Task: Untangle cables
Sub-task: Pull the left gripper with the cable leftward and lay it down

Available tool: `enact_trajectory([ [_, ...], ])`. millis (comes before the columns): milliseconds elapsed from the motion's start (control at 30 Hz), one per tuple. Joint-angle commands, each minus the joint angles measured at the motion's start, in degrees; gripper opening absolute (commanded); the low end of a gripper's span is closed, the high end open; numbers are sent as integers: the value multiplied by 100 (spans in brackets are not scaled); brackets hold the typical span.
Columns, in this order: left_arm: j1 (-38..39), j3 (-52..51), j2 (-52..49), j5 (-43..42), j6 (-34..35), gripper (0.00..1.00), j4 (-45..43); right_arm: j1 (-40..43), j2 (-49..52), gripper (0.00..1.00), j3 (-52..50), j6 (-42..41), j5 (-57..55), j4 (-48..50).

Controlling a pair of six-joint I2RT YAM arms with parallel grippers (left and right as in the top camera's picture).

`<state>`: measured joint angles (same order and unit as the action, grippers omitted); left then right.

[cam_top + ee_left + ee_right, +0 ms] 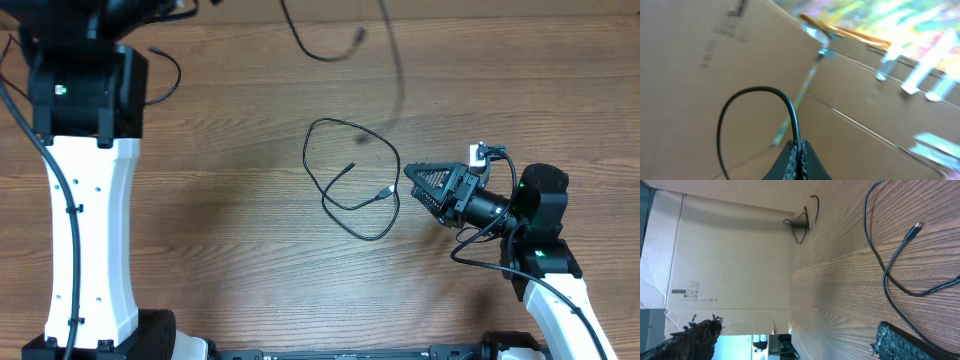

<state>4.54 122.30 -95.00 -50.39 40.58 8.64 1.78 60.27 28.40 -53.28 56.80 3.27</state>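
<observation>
1. Overhead puts the looped cable [326, 197] flat on the tabletop [230, 260], mid-table, with its plug end [390, 190] turned toward the right claw [415, 187].
2. Your right claw is released, jaws spread wide. In the right wrist view its fingers [695, 332] sit at the two lower corners, and nothing lies between them. The cable [885, 275] and plug [917, 227] lie just ahead.
3. Your left claw [798, 150] is clenched on a second cable [757, 89], which arches up out of the pinched tips against cardboard [700, 50]. I judge it is held off the tabletop. Overhead, that cable is a blurred strand [320, 52] at the far edge, its end over the loop's far side.
4. What the coming move turns on: the loop lies to the right claw's left, along the line the claw points, with the plug just beside the tips. The loop's long axis slants from far-left to near-right, across that line.
5. Your right arm is much the nearer, and the left is occupied. A grab at the plug strand looks like the right claw's job.
</observation>
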Motion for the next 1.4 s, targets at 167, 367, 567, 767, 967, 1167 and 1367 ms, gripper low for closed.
enact_trajectory([
  [167,-629,122,103,756,175,4,1646,7,-42,100,48,111,68,0],
  [367,-763,122,103,1941,98,4,3456,7,-42,100,48,111,68,2],
  [567,-708,122,103,2382,-4,4,3891,7,-42,100,48,111,66,2],
  [767,-243,122,105,2382,-7,4,3357,7,-42,100,48,111,26,2],
  [967,354,122,105,2485,138,4,2846,7,-42,100,48,111,26,2],
  [1167,546,122,105,3797,1038,4,3366,7,-42,100,48,111,28,0],
  [1367,402,122,103,5713,2601,4,5097,7,-39,100,48,111,26,0],
])
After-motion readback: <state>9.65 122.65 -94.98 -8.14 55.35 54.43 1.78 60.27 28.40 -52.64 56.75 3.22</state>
